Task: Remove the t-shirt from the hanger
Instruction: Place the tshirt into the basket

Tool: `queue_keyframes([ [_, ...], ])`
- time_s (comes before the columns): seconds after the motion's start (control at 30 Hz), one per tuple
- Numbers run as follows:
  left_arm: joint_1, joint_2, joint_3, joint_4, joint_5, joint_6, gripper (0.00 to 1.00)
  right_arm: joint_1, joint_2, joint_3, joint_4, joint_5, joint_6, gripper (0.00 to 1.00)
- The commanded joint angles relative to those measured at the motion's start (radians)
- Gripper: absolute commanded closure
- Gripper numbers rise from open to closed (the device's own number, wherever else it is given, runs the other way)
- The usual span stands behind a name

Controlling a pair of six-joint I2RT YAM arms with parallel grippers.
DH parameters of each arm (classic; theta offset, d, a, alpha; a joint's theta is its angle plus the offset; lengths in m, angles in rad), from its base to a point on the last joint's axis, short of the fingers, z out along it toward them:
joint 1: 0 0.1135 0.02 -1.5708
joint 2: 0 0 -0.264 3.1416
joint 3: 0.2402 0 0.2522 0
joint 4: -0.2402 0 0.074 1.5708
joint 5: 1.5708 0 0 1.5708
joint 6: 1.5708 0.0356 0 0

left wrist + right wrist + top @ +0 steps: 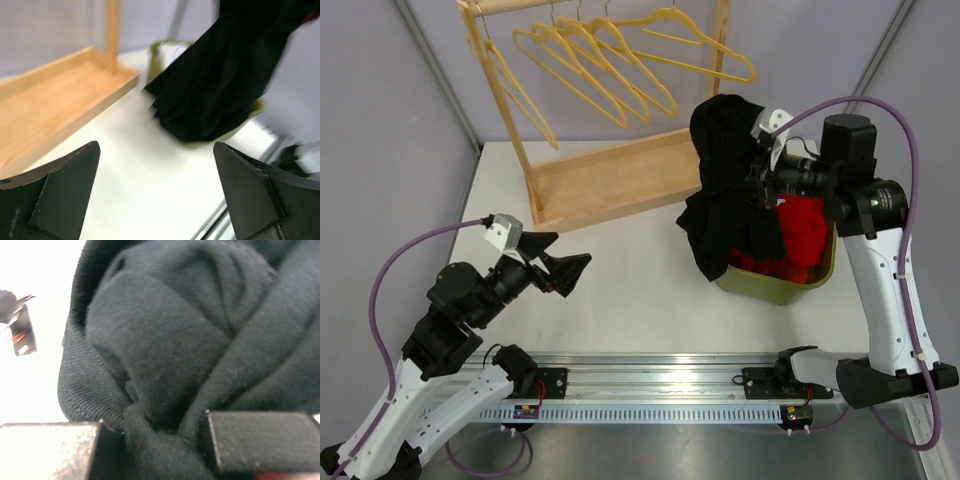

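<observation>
Likely for a drop, pinching the black t-shirt [165, 340] tight between the right gripper [152, 450] fingers, bin [820, 275] below them, left gripper [155, 190] splayed around nothing.

1. t-shirt [165, 340]: black knit cloth, matt, ribbed at hem.
2. rack [610, 180]: pale wood, smooth.
3. table [630, 300]: white, smooth, matt.
4. rail [660, 375], table's near edge: brushed metal.
5. left gripper [156, 145] fingers [65, 195]: matt black plastic, slightly grainy.
6. bin [775, 285]: olive, slight sheen.
7. red cloth [800, 235]: soft, matt.
</observation>
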Motion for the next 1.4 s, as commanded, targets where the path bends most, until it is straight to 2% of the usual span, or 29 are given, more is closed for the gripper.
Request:
queue_keyframes([
  [0.0, -0.002, -0.020, -0.080, -0.107, -0.171, 0.106, 0.01, -0.082, 0.017, 0.127, 0.110, 0.072, 0.113, 1.00],
  [0.23, -0.002, -0.077, -0.226, -0.064, -0.252, 0.141, 0.01, -0.225, 0.059, 0.317, 0.127, 0.158, 0.187, 1.00],
  [0.4, -0.002, -0.094, -0.237, -0.064, -0.283, 0.153, 0.01, -0.338, 0.079, 0.337, 0.165, 0.175, 0.233, 1.00],
  [0.5, -0.002, -0.106, -0.243, -0.069, -0.288, 0.153, 0.01, -0.421, 0.083, 0.340, 0.201, 0.162, 0.265, 1.00],
  [0.67, -0.002, -0.120, -0.246, -0.066, -0.288, 0.155, 0.01, -0.560, 0.122, 0.461, 0.230, 0.104, 0.336, 1.00],
  [0.8, -0.002, -0.120, -0.243, -0.072, -0.286, 0.153, 0.01, -0.611, 0.174, 0.511, 0.250, 0.067, 0.373, 1.00],
  [0.9, -0.002, -0.126, -0.245, -0.073, -0.288, 0.152, 0.01, -0.617, 0.212, 0.471, 0.276, 0.018, 0.405, 1.00],
  [1.1, -0.002, -0.126, -0.246, -0.075, -0.289, 0.153, 0.01, -0.616, 0.321, 0.282, 0.386, -0.126, 0.514, 1.00],
  [1.27, -0.002, -0.121, -0.245, -0.076, -0.295, 0.153, 0.01, -0.617, 0.341, 0.054, 0.452, -0.085, 0.488, 1.00],
  [1.37, -0.002, -0.115, -0.246, -0.075, -0.292, 0.155, 0.01, -0.617, 0.389, -0.047, 0.413, -0.040, 0.436, 1.00],
])
